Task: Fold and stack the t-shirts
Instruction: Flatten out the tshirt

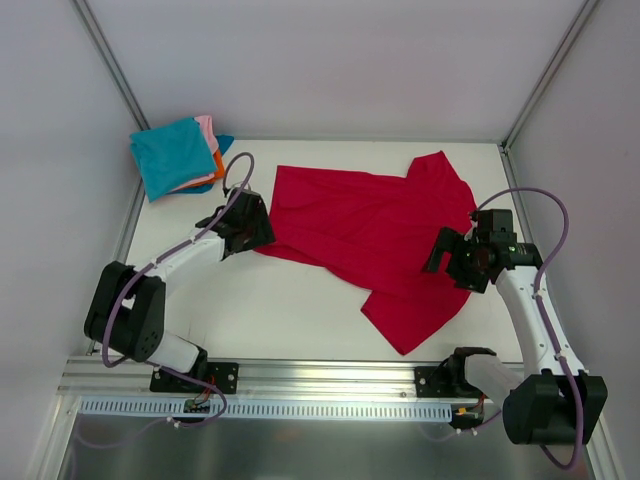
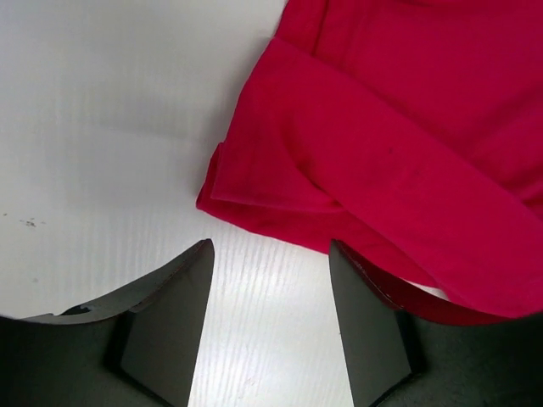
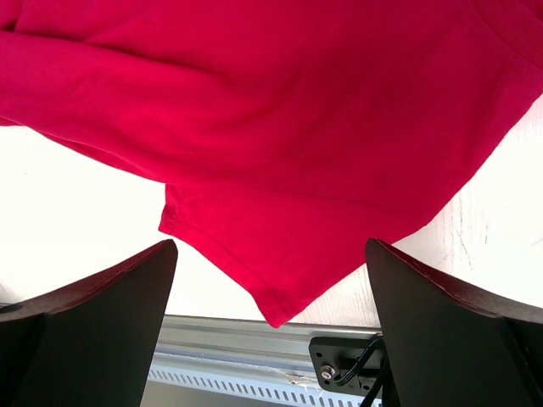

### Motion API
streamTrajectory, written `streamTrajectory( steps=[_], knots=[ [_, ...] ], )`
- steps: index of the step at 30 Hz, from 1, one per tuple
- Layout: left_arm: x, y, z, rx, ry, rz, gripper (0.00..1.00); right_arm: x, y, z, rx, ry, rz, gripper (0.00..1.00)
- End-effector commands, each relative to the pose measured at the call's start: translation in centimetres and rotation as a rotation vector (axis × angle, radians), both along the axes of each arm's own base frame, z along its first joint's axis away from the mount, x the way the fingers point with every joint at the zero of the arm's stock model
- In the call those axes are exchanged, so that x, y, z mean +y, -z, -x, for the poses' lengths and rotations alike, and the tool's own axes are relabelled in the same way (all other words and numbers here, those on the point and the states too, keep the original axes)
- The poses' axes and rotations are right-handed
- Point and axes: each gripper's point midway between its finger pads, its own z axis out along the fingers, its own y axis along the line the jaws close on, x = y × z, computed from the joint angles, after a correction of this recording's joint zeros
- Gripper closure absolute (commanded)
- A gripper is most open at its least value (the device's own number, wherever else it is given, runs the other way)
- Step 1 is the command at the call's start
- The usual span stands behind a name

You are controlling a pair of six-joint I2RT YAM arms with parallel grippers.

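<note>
Top external view, item one: red t-shirt [image 1: 365,235], large, plain, short-sleeved. Location: spread across the middle and right of the white tabletop [image 1: 300,320], partly folded, one sleeve reaching toward the far edge and a flap pointing toward the near rail.

Item two: folded stack [image 1: 178,155], teal shirt uppermost with pink, orange and blue edges showing beneath. Location: far left corner, well apart from the red shirt.

Left gripper [image 1: 247,222]: at the red shirt's left edge. Left wrist view shows its fingers [image 2: 174,318] apart, nothing between them, a doubled hem corner [image 2: 222,191] just ahead on bare tabletop.

Right gripper [image 1: 455,260]: over the shirt's right side. Right wrist view shows the fingers [image 3: 97,326] wide apart and empty, a pointed corner [image 3: 276,314] of cloth lying between them near the rail.

Handling, by judgement: light, limp cloth; it will sag, drag and crease, and will not keep a fold unless laid flat. No fragility. Thin layers lie tight to the tabletop, so a pinch may catch one layer only.

Recommended holds: the doubled hem corner for the left, the pointed corner for the right, where edges offer thickness.
</note>
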Motion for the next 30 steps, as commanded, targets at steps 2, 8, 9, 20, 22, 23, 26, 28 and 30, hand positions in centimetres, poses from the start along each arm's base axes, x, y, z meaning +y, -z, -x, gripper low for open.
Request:
streamTrajectory(
  steps=[2,8,9,20,22,23,26,28,30],
  knots=[
    [-0.1,0.3,-1.4,-0.019,-0.004,-0.003,0.43,0.3,0.2,0.3,0.004,-0.028,0.0,0.0],
    [0.4,1.9,-1.5,0.024,-0.009,-0.052,0.41,0.3,0.2,0.3,0.007,-0.029,0.001,0.0],
    [0.5,2.0,-1.5,0.03,-0.012,-0.058,0.41,0.3,0.2,0.3,0.007,-0.028,0.001,0.0],
    [1.1,2.8,-2.3,0.022,-0.023,-0.104,0.43,0.3,0.4,0.4,0.015,-0.03,0.005,0.0],
    [1.2,2.7,-2.6,0.014,-0.027,-0.111,0.44,0.3,0.4,0.3,0.015,-0.028,0.006,0.01],
    [1.3,2.6,-2.6,0.013,-0.028,-0.117,0.45,0.2,0.5,0.4,0.018,-0.029,0.007,0.01],
    [1.4,2.4,-2.9,0.003,-0.034,-0.126,0.51,0.2,0.5,0.3,0.018,-0.029,0.008,0.01],
    [1.4,2.3,-3.2,-0.002,-0.031,-0.133,0.55,0.2,0.5,0.3,0.02,-0.029,0.008,0.0],
    [1.4,2.3,-3.3,-0.001,-0.027,-0.138,0.66,0.3,0.5,0.4,0.021,-0.031,0.01,0.01]
  ],
)
